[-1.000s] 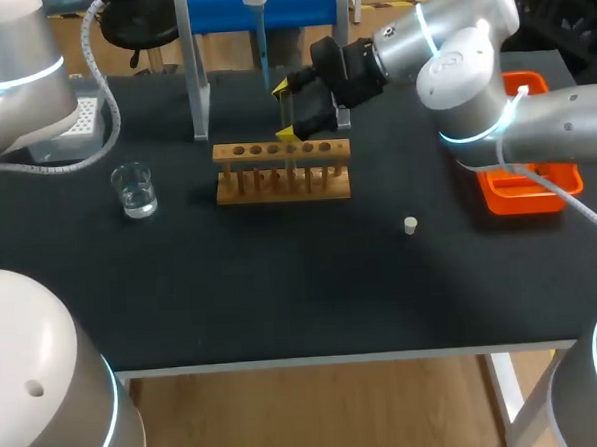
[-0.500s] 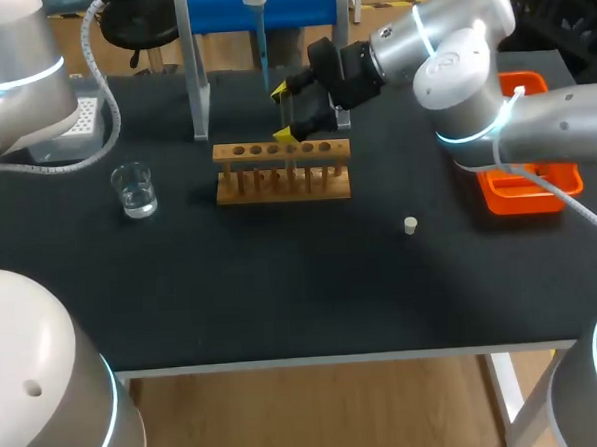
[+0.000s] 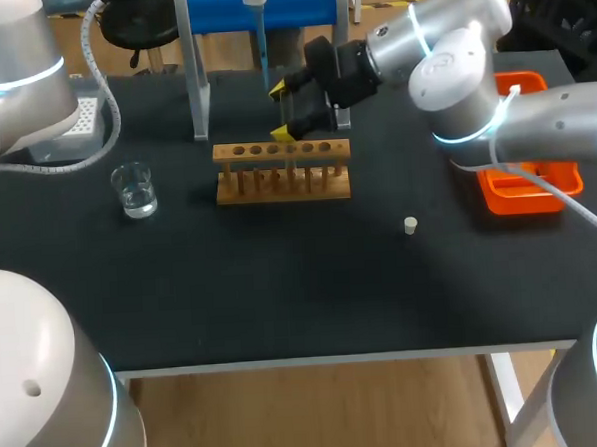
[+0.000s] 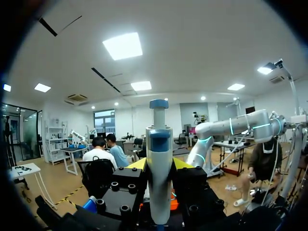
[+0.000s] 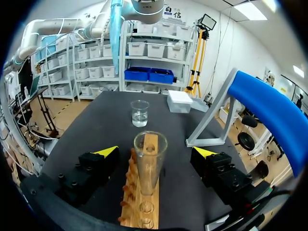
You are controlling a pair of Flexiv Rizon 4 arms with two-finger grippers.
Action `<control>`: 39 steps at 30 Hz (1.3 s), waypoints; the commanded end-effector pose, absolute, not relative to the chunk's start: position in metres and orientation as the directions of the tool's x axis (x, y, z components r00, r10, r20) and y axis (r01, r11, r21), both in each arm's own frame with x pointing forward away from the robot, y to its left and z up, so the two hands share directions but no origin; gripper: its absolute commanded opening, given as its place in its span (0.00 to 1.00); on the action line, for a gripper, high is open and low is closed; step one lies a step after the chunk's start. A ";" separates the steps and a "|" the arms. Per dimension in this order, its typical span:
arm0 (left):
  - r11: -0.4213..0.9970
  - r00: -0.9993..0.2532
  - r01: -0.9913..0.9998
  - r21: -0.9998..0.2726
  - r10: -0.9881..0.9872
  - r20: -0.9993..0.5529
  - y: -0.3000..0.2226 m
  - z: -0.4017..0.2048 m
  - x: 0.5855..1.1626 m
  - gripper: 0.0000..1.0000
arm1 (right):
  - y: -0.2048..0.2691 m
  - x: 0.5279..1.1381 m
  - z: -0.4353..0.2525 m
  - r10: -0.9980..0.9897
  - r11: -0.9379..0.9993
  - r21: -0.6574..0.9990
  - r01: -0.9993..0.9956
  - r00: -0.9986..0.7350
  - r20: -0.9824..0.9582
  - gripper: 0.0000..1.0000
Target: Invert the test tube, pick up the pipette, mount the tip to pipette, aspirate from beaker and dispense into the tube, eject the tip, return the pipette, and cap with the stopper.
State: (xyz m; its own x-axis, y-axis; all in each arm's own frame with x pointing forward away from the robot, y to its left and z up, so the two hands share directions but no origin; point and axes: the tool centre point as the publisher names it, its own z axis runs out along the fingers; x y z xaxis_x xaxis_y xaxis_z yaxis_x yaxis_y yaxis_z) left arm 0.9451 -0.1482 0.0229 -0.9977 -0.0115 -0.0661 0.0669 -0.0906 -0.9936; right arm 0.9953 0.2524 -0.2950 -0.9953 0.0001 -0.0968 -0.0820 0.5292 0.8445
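- The test tube [image 5: 148, 166] stands upright, mouth up, in the wooden rack [image 3: 282, 172] at the back middle of the table.
- The right gripper [image 3: 281, 111] flanks it, fingers spread wide and clear of the glass.
- The left gripper [image 4: 159, 166] pinches the pipette [image 4: 159, 139] from both sides.
- The beaker [image 3: 133, 189] sits left of the rack. The stopper [image 3: 410, 226] lies to the rack's right and nearer, and the orange tray [image 3: 522, 194] is by the right edge.

The right arm [image 3: 450, 65] comes in from the right and stretches past the middle toward the far side, wrist sloping down. The right gripper [image 3: 282, 111] points left with its fingers [image 5: 101, 159] spread wide apart. The left arm [image 3: 10, 68] reaches up and over from the left edge, out of the head view, and the left gripper [image 4: 159, 166] only shows up in its own wrist view.
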 end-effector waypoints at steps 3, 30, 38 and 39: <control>-0.089 -0.998 0.066 -0.994 -0.009 -0.065 -0.148 0.024 0.946 0.00 | 0.256 0.991 -0.294 0.005 0.529 0.843 -0.095 -0.993 -0.115 1.00; -0.089 -0.998 0.066 -0.994 -0.009 -0.065 -0.148 0.024 0.946 0.00 | 0.252 0.990 -0.295 0.014 0.526 0.845 -0.099 -0.992 -0.124 1.00; -0.089 -0.998 0.066 -0.994 -0.009 -0.065 -0.148 0.024 0.946 0.00 | 0.252 0.990 -0.295 0.014 0.526 0.845 -0.099 -0.992 -0.124 1.00; -0.089 -0.998 0.066 -0.994 -0.009 -0.065 -0.148 0.024 0.946 0.00 | 0.252 0.990 -0.295 0.014 0.526 0.845 -0.099 -0.992 -0.124 1.00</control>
State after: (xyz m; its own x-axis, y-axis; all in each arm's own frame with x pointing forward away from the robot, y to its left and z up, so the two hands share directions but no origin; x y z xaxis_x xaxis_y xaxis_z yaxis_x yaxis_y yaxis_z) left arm 0.9451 -0.1482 0.0228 -0.9977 -0.0115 -0.0661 0.0669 -0.0905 -0.9936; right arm 0.9906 0.2526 -0.2955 -0.9922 0.0140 -0.1237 -0.0979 0.5261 0.8448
